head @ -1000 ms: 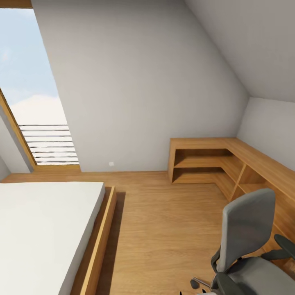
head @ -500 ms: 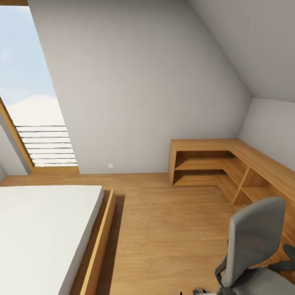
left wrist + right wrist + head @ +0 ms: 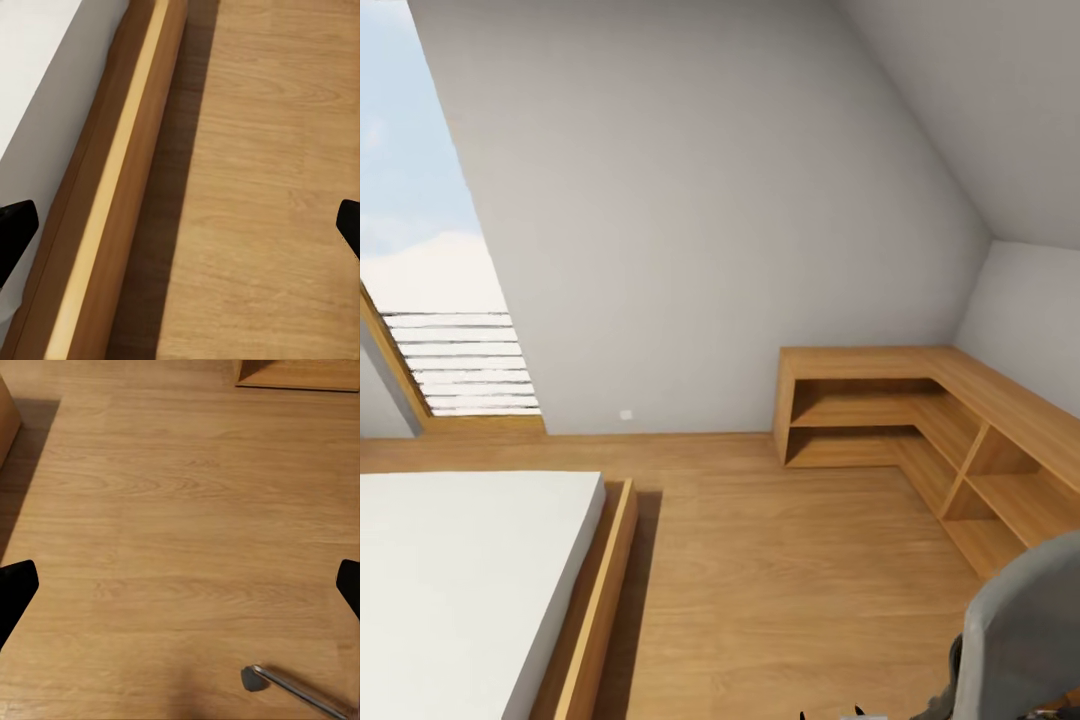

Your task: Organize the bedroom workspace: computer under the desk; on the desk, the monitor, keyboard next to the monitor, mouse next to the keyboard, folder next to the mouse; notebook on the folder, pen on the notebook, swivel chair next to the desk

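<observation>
**View moves forward; chair slips toward the lower right corner**

Since a second ago the head camera has moved forward, so the whole room has shifted in the picture: the swivel chair [image 3: 1025,640], whose grey back, seat and armrests showed in full then, is now cut down to the top of its grey back at the lower right edge of the head view. The things themselves have not been handled.

A bed [image 3: 460,590] with a white mattress and a wooden frame fills the lower left of the head view, standing on a wooden floor [image 3: 780,580]. An L-shaped wooden shelf unit [image 3: 920,410] runs along the far wall and the right wall under the sloped ceiling, its open compartments bare. A tall slanted window [image 3: 430,250] with horizontal slats at its base stands at the left.

The left wrist view looks down on the bed frame's wooden edge and the floor just beside it. The right wrist view looks down on the floor, with one chrome leg of the chair base [image 3: 300,692] and its dark caster.

In each wrist view the dark fingers [image 3: 15,229] [image 3: 16,585] sit at opposite edges of the picture, spread wide apart with nothing between them.
</observation>
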Robot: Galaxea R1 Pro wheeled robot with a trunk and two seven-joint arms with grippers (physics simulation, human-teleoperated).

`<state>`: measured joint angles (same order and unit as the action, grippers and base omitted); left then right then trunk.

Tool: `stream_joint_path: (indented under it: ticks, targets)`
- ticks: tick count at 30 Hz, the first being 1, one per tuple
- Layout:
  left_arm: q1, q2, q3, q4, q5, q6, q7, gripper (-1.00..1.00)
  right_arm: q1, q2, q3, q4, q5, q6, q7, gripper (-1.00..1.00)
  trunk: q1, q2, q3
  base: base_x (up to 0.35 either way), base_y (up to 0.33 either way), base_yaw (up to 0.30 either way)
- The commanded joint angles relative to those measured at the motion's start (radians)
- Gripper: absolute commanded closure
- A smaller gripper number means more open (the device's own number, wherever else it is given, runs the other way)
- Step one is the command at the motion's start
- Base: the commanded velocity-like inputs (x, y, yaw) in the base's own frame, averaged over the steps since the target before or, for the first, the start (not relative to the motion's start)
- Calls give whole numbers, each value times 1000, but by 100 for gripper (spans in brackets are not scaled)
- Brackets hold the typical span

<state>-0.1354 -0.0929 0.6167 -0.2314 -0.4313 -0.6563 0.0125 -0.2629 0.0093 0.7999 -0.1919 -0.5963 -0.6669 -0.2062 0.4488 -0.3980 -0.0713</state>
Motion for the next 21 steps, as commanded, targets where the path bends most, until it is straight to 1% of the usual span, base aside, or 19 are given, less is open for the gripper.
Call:
stream_joint_path:
  ticks: [1,21]
  targets:
    - [-1,-1,8,0,-11,-3,1,-100,-1,0,9,0,-2,-2,-9,-100,1,-2,-2,335,0,0]
    - [-1,-1,8,1,-11,-2,1,-100,-1,0,9,0,-2,-2,-9,-100,1,-2,-2,335,0,0]
